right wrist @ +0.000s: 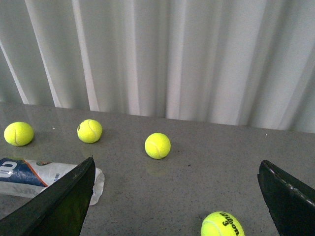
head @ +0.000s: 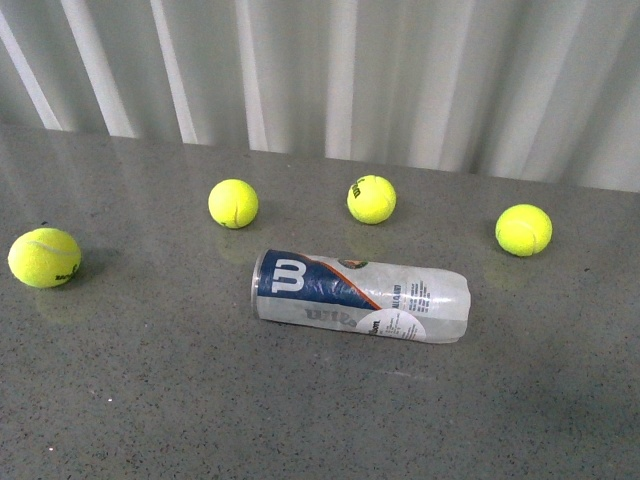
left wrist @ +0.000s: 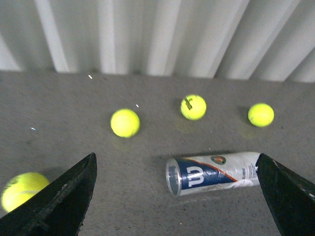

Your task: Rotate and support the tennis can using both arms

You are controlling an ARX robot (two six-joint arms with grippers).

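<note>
The tennis can (head: 358, 296) lies on its side on the grey table, silver rim to the left, navy label with white "W" facing up. No arm shows in the front view. In the left wrist view the can (left wrist: 212, 173) lies between and beyond the wide-apart black fingers (left wrist: 59, 201) of my left gripper (left wrist: 179, 196), which is open and holds nothing. My right gripper (right wrist: 179, 196) is open too; the can's clear end (right wrist: 44, 178) pokes out beside one of its fingers (right wrist: 59, 204).
Several yellow tennis balls lie around the can: one at the far left (head: 44, 257), two behind it (head: 233, 203) (head: 371, 199), one at the right (head: 523, 230). A ball marked "3" (right wrist: 222, 225) lies between the right gripper's fingers. A white curtain (head: 400, 70) backs the table.
</note>
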